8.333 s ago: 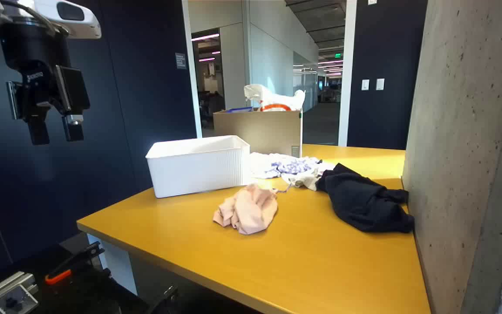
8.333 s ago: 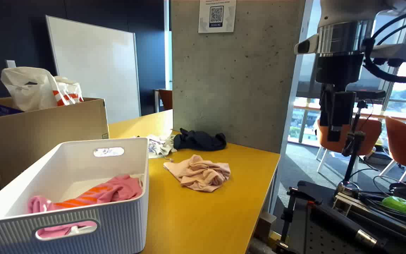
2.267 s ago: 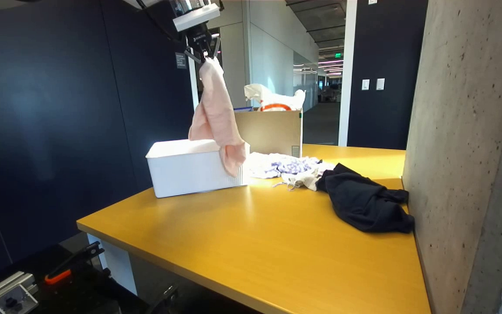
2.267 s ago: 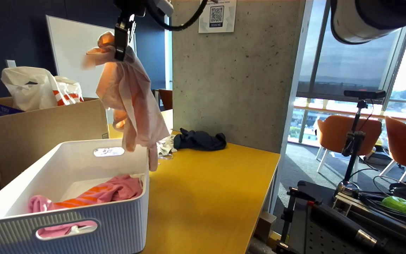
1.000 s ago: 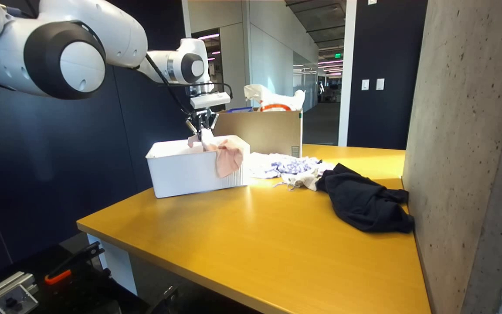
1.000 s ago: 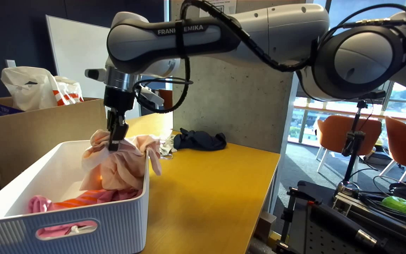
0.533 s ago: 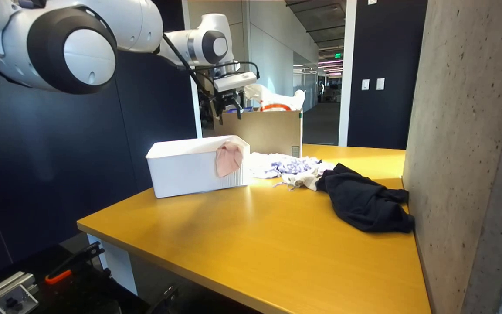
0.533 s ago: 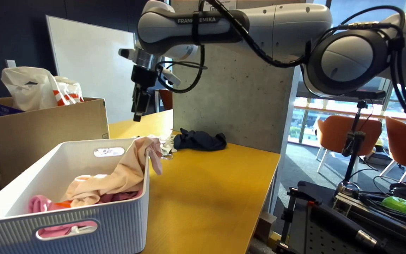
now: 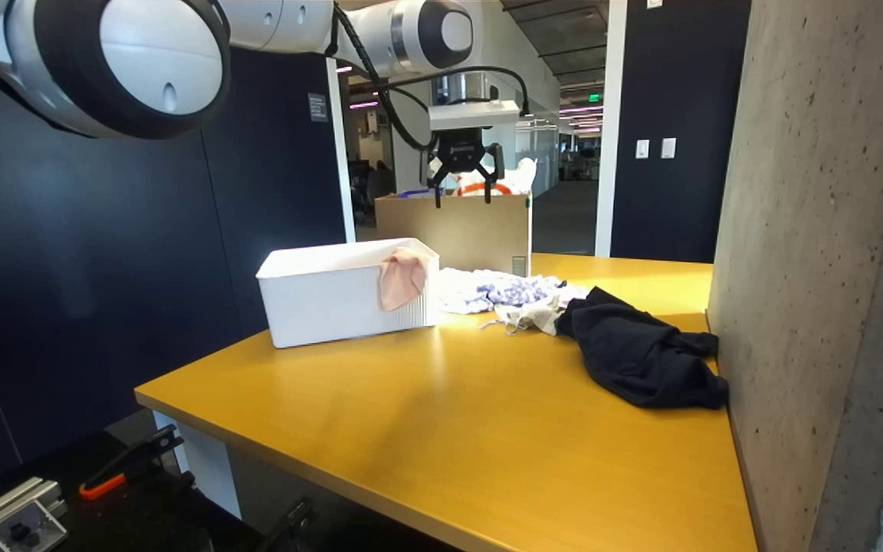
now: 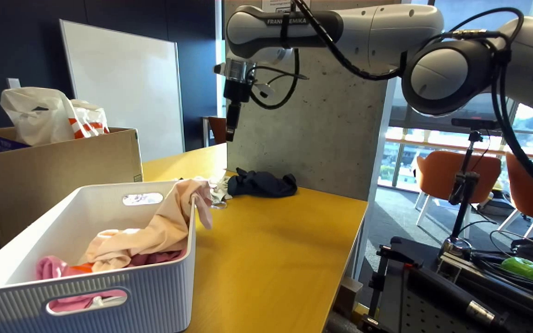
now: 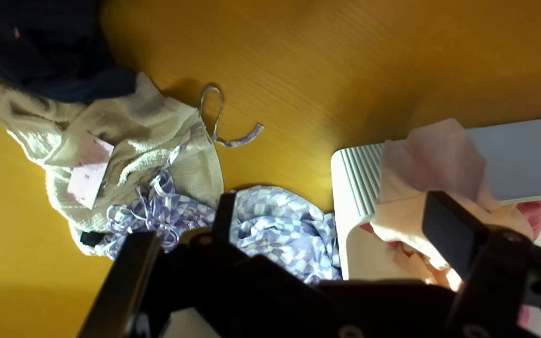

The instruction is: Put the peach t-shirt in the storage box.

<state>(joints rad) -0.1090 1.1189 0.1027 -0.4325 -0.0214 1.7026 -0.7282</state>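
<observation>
In an exterior view, I'm seeing the peach t-shirt (image 10: 155,238) lying mostly inside the storage box (image 10: 155,298), one end draping over the rim; I'm judging it worth pinching that flap, lifting it clear and folding it inward. In an exterior view, the pincer (image 9: 462,201) is hovering above the tabletop (image 9: 487,437), jaws standing well apart. In the wrist view, it's gripping and touching nothing.
</observation>
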